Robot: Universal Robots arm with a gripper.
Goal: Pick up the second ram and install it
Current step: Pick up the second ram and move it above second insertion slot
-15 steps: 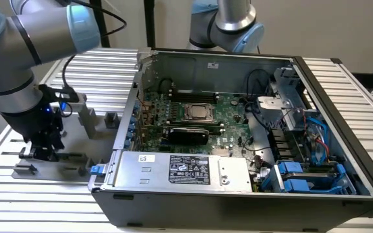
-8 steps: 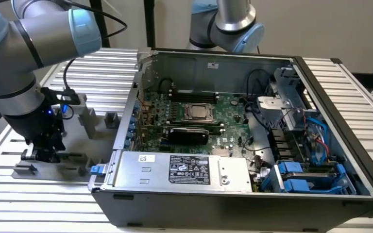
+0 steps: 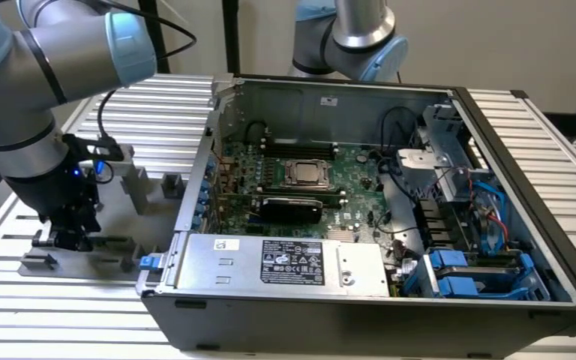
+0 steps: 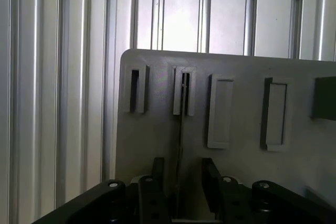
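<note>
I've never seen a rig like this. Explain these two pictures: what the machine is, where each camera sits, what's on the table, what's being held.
The machine is a grey-and-blue jointed robot arm ending in a black two-fingered gripper. The exterior view comes from a camera off the arm, taking in the whole bench; the wrist view comes from a camera on the arm's wrist, looking past the gripper. On the slatted aluminium table lie a flat grey plastic tray with slotted blocks and an open black computer case showing its green motherboard. In one tray slot stands the slim flat memory stick, seen edge-on as a thin dark line. The gripper's fingers sit either side of it, apart, so nothing is held yet.
</note>
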